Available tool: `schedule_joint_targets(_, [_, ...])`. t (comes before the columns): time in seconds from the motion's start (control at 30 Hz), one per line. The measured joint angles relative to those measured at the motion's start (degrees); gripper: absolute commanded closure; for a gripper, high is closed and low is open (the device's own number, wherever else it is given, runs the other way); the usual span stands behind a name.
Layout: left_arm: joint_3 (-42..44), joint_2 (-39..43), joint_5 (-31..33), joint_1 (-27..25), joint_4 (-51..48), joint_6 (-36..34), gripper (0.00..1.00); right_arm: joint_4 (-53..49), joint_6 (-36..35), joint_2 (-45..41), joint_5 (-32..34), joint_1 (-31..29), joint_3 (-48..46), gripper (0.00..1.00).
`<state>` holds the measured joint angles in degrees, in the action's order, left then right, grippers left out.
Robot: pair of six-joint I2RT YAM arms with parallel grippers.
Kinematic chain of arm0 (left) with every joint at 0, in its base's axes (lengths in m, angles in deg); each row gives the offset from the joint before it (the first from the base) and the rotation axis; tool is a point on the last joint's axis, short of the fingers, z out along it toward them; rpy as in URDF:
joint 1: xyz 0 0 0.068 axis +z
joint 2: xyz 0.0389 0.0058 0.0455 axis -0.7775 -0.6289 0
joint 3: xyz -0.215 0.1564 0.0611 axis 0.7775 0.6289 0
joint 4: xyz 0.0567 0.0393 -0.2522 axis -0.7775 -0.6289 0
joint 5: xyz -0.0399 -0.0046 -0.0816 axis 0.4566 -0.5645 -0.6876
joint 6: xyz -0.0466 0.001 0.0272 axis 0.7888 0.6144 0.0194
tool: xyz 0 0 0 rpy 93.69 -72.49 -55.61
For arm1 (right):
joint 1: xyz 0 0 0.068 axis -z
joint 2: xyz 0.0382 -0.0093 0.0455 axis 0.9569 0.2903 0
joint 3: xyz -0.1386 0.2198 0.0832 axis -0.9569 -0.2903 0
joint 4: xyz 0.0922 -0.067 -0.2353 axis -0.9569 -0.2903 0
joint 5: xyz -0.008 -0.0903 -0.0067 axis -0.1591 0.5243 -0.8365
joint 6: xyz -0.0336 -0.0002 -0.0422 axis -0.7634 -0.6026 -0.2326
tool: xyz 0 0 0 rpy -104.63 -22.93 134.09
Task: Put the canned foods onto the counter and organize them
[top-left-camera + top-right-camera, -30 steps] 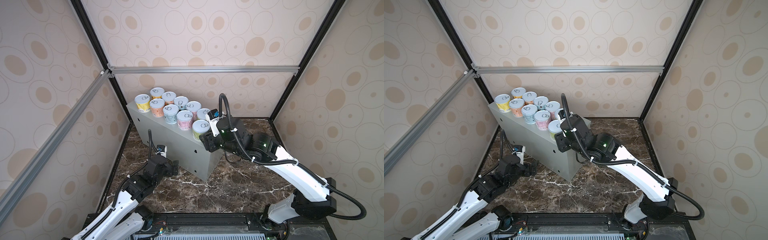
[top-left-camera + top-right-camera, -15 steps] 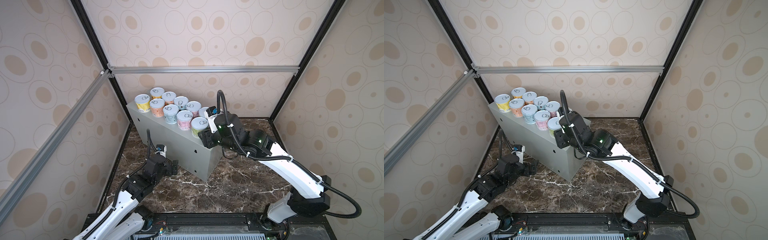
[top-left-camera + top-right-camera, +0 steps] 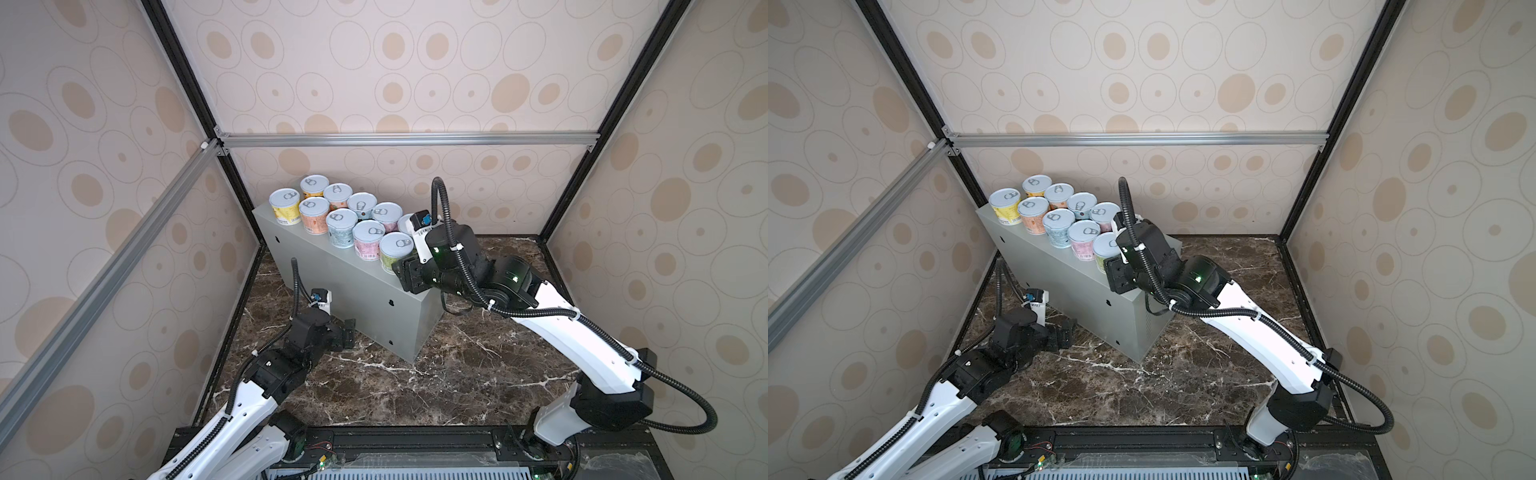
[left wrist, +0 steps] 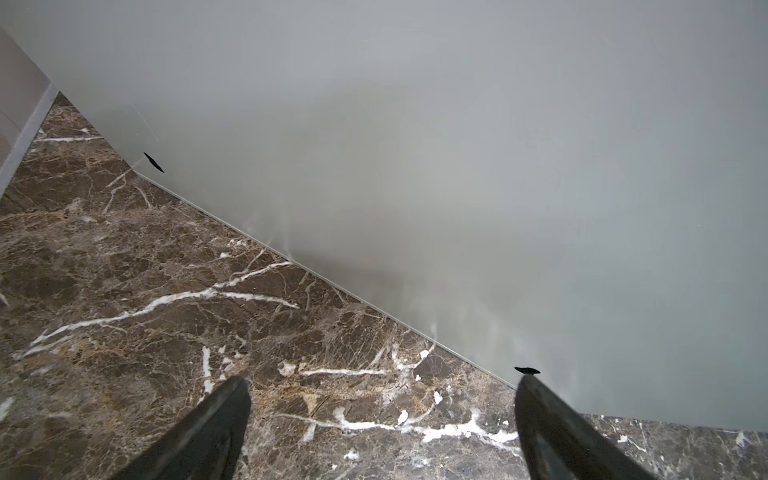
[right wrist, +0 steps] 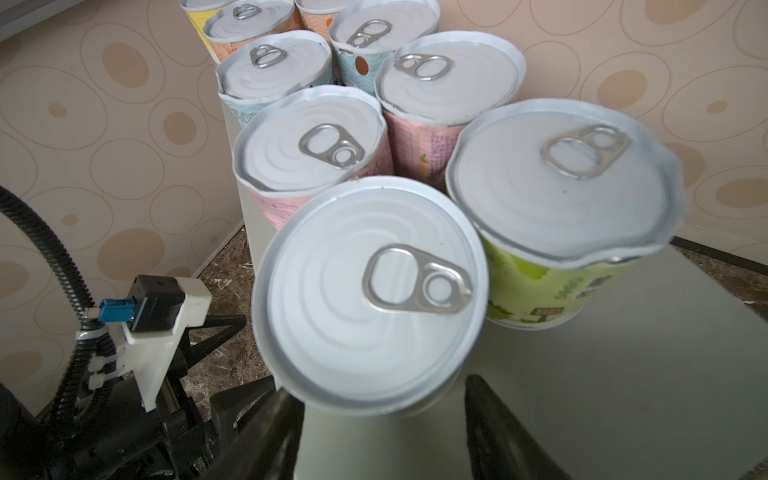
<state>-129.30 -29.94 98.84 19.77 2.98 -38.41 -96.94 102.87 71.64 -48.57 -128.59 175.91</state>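
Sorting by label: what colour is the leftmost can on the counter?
Yellow; that can shows best in a top view.

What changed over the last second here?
The right gripper nudged the green can at the front row's end closer to the pink can on the counter; its jaws seem to be loosening. The left gripper, open low beside the counter, and the other cans stayed put.

The print on the labels of the canned foods (image 5: 536,286) is too small and blurred to read.
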Motion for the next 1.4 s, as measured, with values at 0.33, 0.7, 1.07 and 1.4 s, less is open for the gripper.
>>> schedule_joint_targets(0.33, [-0.02, 2.03, 3.87, 0.98, -0.66, 0.07, 0.01, -1.18, -0.79, -5.35, 1.01, 0.00, -0.57, 0.18])
schedule_joint_targets(0.7, [-1.88, 2.12, 3.45, 12.66, -1.33, -0.20, 0.01, 1.84, -3.98, -23.76, 9.51, 1.53, -18.86, 0.00])
schedule_joint_targets(1.07, [-0.15, -2.99, -3.93, 25.55, 4.85, 0.15, 0.01, 8.26, -2.14, -34.32, 11.41, 14.01, -45.51, 0.00])
schedule_joint_targets(1.4, [9.57, -5.62, -2.27, 28.79, 19.67, 1.57, 0.01, 30.49, -4.92, -42.69, 20.09, 19.37, -74.75, 0.00])
